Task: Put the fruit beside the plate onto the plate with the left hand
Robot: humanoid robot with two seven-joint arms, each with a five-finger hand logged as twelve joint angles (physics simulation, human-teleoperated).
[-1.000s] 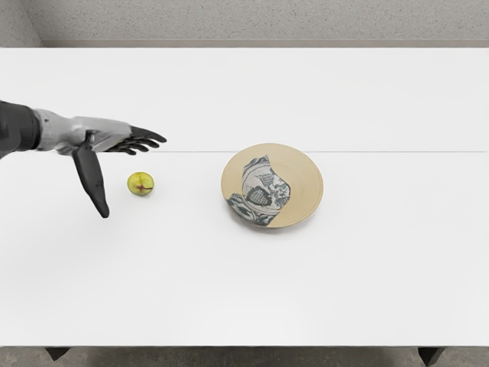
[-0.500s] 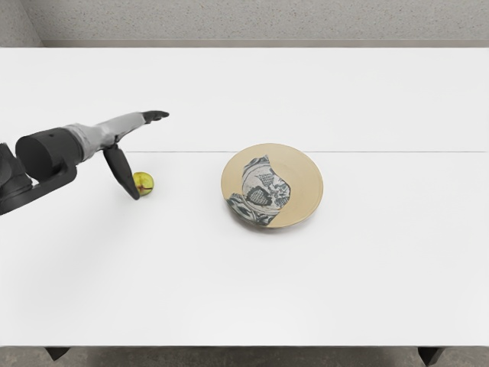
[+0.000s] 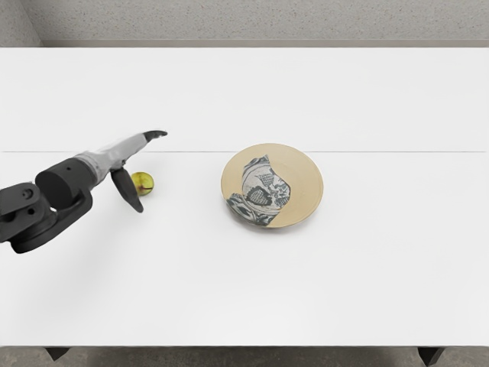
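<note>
One small yellow-green fruit (image 3: pixel 144 182) sitting on white table (image 3: pixel 344 290), left of frame centre, clearly apart from plate (image 3: pixel 307 177), not on it. Left hand (image 3: pixel 128 151) right at fruit, arm coming in from left edge. Fingers stretched straight toward upper right, thumb splayed down over fruit's left side, gripping nothing. Can't tell if thumb touches. Plate mid-frame, tan with blue-grey patterned patch.

Bright, even, diffuse light, faint soft shadow under plate (image 3: pixel 307 170), white table (image 3: pixel 367 290) nearly washed out
</note>
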